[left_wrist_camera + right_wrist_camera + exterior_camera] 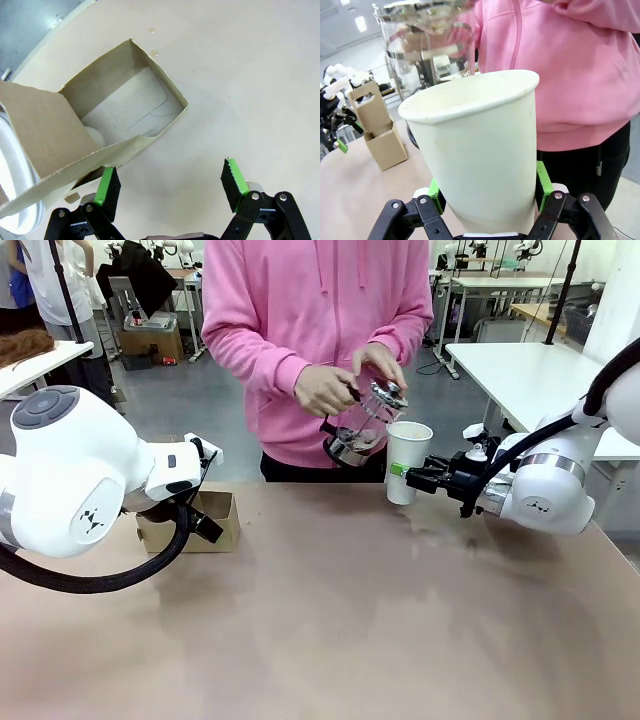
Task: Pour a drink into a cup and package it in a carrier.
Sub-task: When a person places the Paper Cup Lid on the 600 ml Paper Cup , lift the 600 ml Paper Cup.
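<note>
My right gripper (pixel 402 472) is shut on the white paper cup (pixel 407 461), holding it upright at the table's far edge; in the right wrist view the cup (pixel 480 155) sits between the green pads (pixel 543 186). A person in a pink hoodie holds the glass press jug (pixel 363 426) tilted beside the cup's rim, a little brown drink (pixel 358 443) in its bottom. The jug (pixel 427 42) looms above the cup. The brown cardboard carrier (pixel 208 522) stands at the left, and my open left gripper (pixel 170 185) hovers just beside its open compartment (pixel 125 112).
The left arm's bulky white link (pixel 80 475) stands in front of the carrier. Small drops (pixel 155 51) lie on the table beyond the carrier's corner. White tables (pixel 520 370) stand behind the person.
</note>
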Robot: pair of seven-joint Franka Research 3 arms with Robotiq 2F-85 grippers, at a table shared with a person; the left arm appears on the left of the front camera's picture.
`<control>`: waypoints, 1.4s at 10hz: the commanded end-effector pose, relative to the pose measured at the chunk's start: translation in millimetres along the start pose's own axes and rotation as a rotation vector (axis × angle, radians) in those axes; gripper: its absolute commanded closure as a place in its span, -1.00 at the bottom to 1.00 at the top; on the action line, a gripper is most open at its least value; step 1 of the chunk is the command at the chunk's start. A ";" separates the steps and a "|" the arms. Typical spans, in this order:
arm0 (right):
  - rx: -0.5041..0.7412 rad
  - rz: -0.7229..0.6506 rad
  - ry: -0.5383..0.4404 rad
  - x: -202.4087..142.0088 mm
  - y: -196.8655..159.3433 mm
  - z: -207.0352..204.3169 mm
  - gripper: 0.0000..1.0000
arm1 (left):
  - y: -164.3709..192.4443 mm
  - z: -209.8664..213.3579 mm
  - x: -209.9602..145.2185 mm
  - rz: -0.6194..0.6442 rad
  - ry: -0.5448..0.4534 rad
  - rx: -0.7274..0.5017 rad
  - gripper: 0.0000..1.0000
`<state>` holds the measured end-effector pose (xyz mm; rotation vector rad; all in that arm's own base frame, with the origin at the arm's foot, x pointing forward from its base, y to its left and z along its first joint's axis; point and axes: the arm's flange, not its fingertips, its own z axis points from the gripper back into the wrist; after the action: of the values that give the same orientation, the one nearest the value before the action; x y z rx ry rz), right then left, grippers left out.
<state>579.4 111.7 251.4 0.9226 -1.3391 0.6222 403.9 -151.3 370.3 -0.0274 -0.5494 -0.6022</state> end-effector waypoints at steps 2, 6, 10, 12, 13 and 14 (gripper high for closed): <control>-0.003 0.002 -0.005 5.0 4.9 1.8 -0.60 | 0.0 0.4 -0.1 0.000 -0.001 -0.001 -1.00; -0.003 0.002 -0.005 5.0 4.9 1.8 -0.60 | 0.0 0.4 -0.1 0.000 -0.001 -0.001 -1.00; -0.003 0.002 -0.005 5.0 4.9 1.8 -0.60 | 0.0 0.4 -0.1 0.000 -0.001 -0.001 -1.00; -0.003 0.002 -0.005 5.0 4.9 1.8 -0.60 | 0.0 0.4 -0.1 0.000 -0.001 -0.001 -1.00; -0.003 0.002 -0.005 5.0 4.9 1.8 -0.60 | 0.0 0.4 -0.1 0.000 -0.001 -0.001 -1.00; -0.003 0.002 -0.005 5.0 4.9 1.8 -0.60 | 0.0 0.4 -0.1 0.000 -0.001 -0.001 -1.00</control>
<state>579.4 111.6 251.3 0.9226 -1.3390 0.6222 403.9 -151.3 370.3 -0.0274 -0.5494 -0.6022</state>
